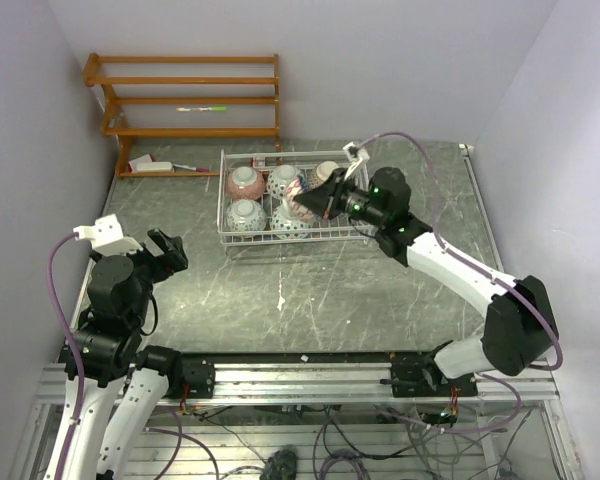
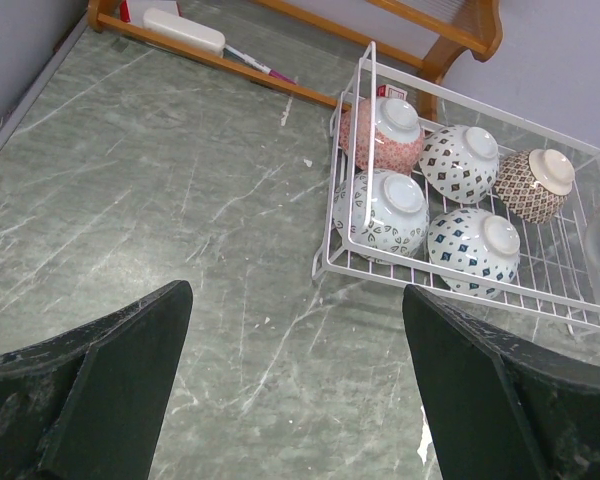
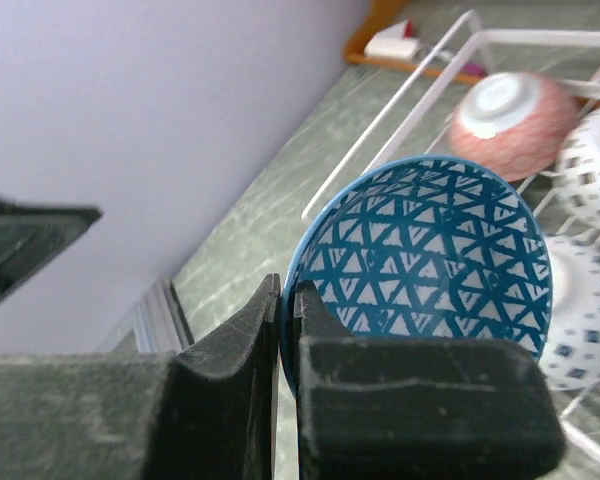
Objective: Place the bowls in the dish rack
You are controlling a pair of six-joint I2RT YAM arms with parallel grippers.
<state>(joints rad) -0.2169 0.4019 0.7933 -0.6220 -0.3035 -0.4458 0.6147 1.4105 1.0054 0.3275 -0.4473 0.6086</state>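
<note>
Green marbled counter (image 1: 310, 300), white walls, wooden shelf unit (image 1: 190, 100) behind the dish rack (image 1: 280, 241).

Risks: the blue bowl (image 3: 420, 260) is pinched by its thin rim only in the right gripper (image 3: 287, 300). The jaws are closed tight on that edge, and the bowl is tipped on its side above the rack's middle. A slip is judged possible if the wrist is rolled fast, and a chip could follow from ceramic hitting wire. Neighbouring bowls could be knocked, since free space is seen only at the rack's right side. If released too high, the bowl may roll or end up against the rack wall.

Rack contents: five bowls, all upside down with foot rings up.
- Back row from the rack's left: red bowl (image 2: 385, 135), black-and-white bowl (image 2: 460, 160), tan bowl (image 2: 535, 183).
- Front row: pale bowl (image 2: 385, 210), blue-diamond bowl (image 2: 472, 250).

The left gripper (image 2: 295, 295) is held over bare counter left of the rack, jaws wide open, nothing held.
</note>
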